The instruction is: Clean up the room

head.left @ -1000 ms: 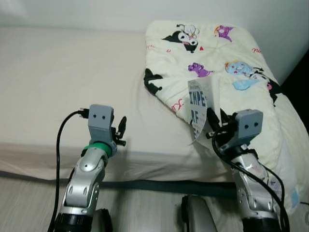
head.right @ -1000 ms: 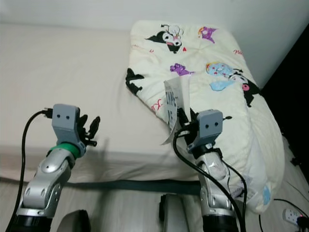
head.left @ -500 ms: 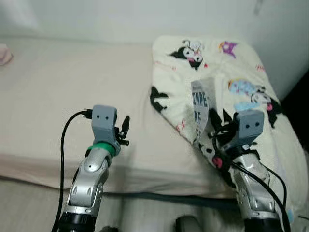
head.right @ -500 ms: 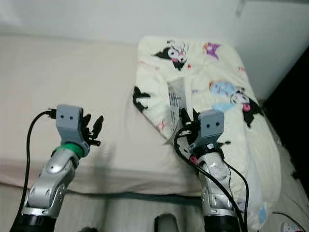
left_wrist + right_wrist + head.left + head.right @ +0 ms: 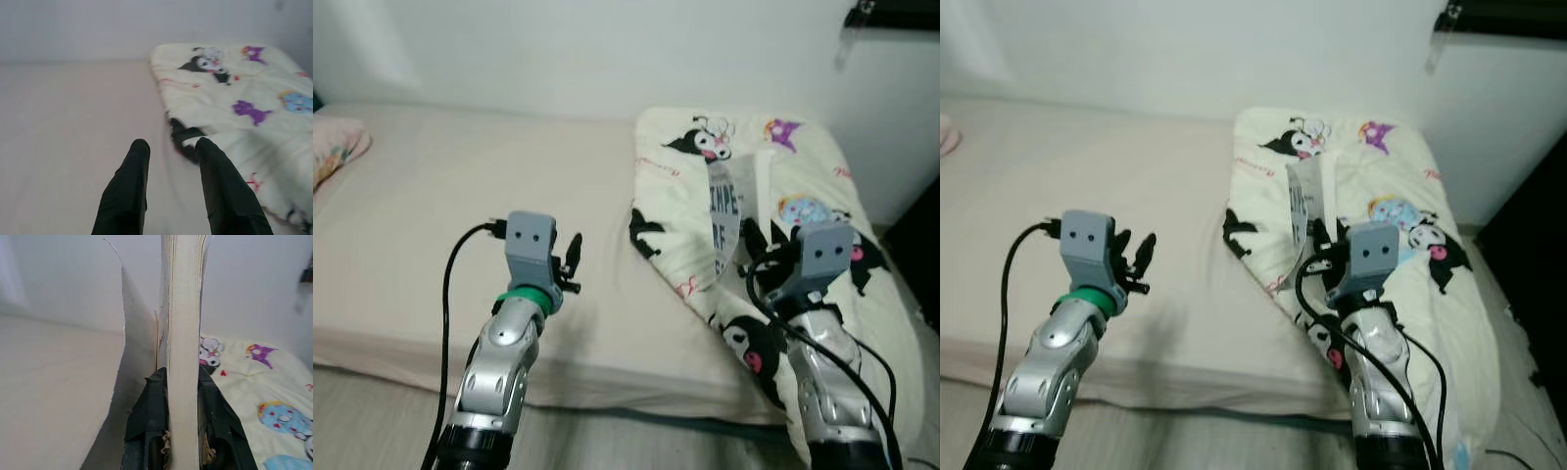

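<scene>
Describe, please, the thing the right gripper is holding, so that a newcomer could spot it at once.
On the beige bed, look to the cream cartoon-print quilt at its right end. Above it the right gripper is shut on a thin book standing on edge. It alone carries large dark printed letters, not cartoon figures.

We see a bed (image 5: pixel 431 196) with a plain beige sheet, running from the left across most of the scene up to the white far wall. On its right part lies a cream quilt (image 5: pixel 803 186) printed with cartoon characters — black, purple and blue figures — stretching from the far wall toward us and hanging over the near right edge of the bed. At the far left a pillow (image 5: pixel 335 152) with a pink pattern rests on the sheet, well apart from the quilt.
</scene>
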`<state>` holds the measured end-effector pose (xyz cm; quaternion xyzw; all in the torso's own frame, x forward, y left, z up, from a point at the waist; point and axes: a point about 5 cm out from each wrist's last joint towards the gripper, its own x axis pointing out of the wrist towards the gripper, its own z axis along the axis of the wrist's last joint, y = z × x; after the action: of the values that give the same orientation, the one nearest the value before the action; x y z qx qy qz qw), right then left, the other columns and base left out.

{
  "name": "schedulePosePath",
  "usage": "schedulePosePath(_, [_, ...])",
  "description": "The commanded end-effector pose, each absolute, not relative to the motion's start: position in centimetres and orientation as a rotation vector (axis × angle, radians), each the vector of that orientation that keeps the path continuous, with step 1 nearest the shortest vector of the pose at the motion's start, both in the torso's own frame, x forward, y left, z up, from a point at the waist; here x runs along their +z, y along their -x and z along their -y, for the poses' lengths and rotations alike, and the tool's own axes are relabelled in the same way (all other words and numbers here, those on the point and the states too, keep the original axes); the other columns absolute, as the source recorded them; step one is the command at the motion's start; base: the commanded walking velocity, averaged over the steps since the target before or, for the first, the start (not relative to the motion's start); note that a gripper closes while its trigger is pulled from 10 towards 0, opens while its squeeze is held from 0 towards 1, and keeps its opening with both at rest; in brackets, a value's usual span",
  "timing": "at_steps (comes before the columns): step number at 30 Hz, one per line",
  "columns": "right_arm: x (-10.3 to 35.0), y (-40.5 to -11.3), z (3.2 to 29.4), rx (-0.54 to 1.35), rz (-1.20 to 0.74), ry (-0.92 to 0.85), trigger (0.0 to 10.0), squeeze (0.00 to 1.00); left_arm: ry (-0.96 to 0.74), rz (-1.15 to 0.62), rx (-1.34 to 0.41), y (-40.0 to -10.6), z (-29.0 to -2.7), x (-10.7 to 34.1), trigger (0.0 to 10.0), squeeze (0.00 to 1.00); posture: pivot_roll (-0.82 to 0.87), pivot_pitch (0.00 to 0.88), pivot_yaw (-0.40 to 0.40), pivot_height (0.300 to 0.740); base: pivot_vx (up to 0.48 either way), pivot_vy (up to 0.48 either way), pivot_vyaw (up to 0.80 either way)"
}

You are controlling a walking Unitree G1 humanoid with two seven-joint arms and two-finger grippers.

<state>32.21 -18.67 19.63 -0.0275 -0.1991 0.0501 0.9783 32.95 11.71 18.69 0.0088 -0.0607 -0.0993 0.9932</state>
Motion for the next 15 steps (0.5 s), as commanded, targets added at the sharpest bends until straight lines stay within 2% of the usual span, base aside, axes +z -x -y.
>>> schedulePosePath(1, [19.2,-32.1,18.8,0.083,0.393,0.023,10.0,0.0,-0.012,0.092,-0.229,-33.0,-11.2,18.1,10.0,0.0,-0.16,0.078,0.072,0.708,0.0,0.0,0.0])
schedulePosePath(15, [19.0,-32.3,18.4,0.08,0.39,-0.001,10.0,0.0,-0.015,0.12,-0.325,-33.1,-9.8,18.7,10.0,0.0,-0.17,0.077,0.083,0.708,0.0,0.0,0.0])
